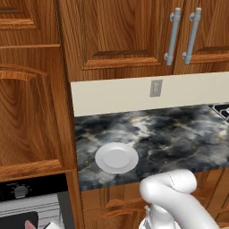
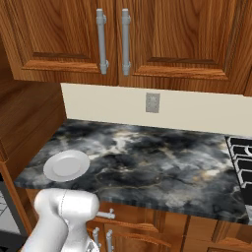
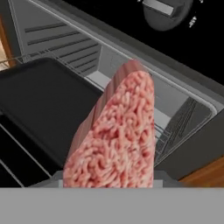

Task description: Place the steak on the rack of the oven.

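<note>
Marble counter [image 1: 179, 138] bears one white plate [image 1: 116, 158]; gripper [image 3: 109, 177] clamps one steak [image 3: 116, 135] before the open oven [image 3: 65, 57]

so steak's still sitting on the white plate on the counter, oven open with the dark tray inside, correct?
Not quite. The white plate on the counter is bare. The hand view shows the steak held up in the jaws in front of the open oven, above the dark tray. The rest stands.
</note>
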